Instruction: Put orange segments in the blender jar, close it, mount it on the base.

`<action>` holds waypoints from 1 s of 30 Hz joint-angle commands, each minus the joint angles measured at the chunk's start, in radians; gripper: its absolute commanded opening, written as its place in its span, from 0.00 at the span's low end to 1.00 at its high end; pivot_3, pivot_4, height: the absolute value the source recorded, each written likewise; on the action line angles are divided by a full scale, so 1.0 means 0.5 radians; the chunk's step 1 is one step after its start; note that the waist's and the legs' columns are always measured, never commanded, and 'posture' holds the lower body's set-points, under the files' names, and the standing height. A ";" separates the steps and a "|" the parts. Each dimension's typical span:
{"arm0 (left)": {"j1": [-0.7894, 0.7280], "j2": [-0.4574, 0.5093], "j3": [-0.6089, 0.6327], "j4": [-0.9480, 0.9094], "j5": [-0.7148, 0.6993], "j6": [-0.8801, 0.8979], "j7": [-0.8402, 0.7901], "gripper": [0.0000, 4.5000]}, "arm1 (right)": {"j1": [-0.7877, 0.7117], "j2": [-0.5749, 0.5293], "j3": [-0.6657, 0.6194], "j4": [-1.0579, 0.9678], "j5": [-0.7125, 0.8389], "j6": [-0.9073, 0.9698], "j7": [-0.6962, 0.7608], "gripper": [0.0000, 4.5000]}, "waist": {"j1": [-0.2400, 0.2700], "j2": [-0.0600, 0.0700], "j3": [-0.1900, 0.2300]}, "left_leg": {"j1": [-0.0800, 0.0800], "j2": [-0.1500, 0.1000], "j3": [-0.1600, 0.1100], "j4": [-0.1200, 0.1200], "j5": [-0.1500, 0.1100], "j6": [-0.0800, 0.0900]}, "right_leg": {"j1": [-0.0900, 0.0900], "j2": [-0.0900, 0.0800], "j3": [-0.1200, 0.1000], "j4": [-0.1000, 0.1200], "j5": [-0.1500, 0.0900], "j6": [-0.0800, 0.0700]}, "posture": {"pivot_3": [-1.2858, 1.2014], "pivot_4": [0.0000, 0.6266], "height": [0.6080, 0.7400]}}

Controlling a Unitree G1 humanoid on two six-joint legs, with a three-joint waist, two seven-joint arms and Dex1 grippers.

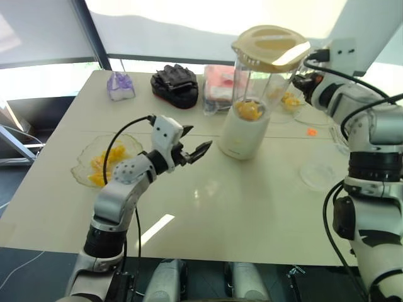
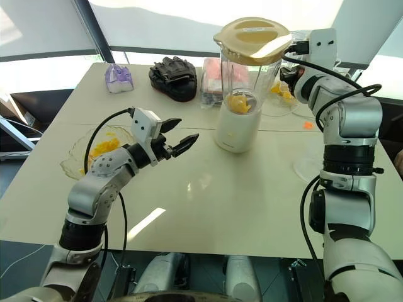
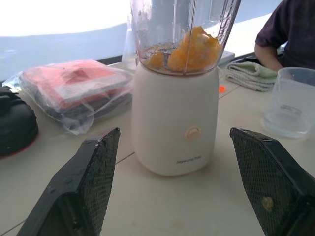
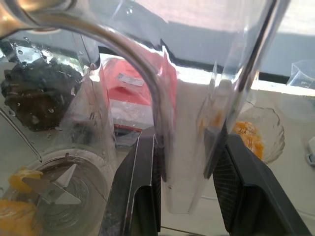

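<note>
Gripping the blender jar's (image 1: 255,82) handle, the right tool (image 4: 184,162) holds it on the base (image 1: 242,133); left tool (image 1: 192,148) gapes wide beside the base.

The base (image 3: 174,123) bears a small grey brand word low on its front (seemingly "Joyoung").

Bare tabletop (image 1: 208,207) before the base (image 1: 240,135), glass bowl (image 1: 94,163) at left, wrapped packet (image 1: 220,88) crowding behind

Super bright daylight pouring in from the windows behind, totally blown out up top. Glare streak on the glossy cream desk (image 1: 157,229), wrist shots slightly hazy.
</note>
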 commanded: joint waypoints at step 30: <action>0.054 0.094 0.098 -0.021 -0.119 -0.073 -0.103 0.84 | 0.572 0.036 -0.115 -0.671 -0.032 0.410 -0.095 0.98 | 0.000 0.000 0.000 | 0.001 0.000 0.000 0.000 0.000 0.000 | 0.001 0.001 0.000 0.000 0.000 0.000 | 0.52 0.24 1.00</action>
